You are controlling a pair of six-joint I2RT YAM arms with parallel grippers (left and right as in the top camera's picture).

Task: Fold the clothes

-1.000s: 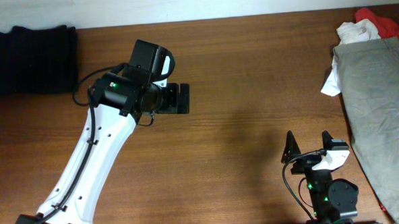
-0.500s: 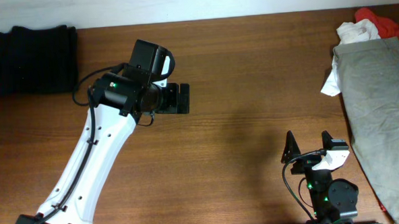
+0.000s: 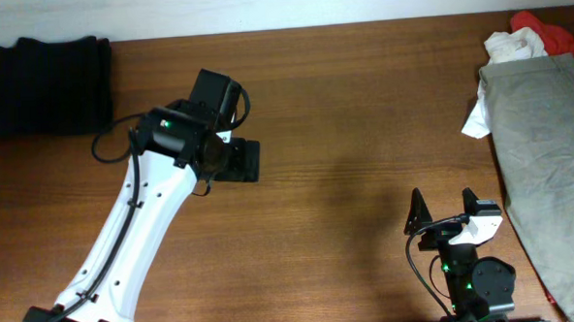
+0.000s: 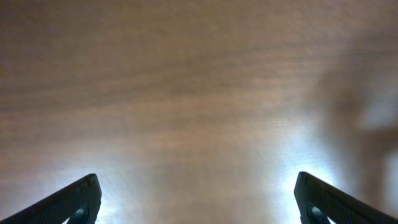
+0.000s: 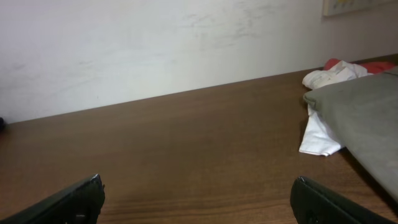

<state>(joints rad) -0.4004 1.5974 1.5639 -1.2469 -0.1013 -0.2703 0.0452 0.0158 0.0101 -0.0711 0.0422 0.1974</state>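
A folded black garment lies at the table's far left corner. A pile of unfolded clothes sits at the right edge: a grey garment, a white one and a red one. The grey, white and red ones also show in the right wrist view. My left gripper is open and empty over bare wood left of the table's middle; in its wrist view only wood lies between the fingers. My right gripper is open and empty near the front edge, left of the pile.
The wooden table ends at a white wall along its far edge. The left arm stretches diagonally from the front left corner toward the middle.
My left gripper has drawn back a little to the left and toward the front. The right arm and the clothes have not moved.
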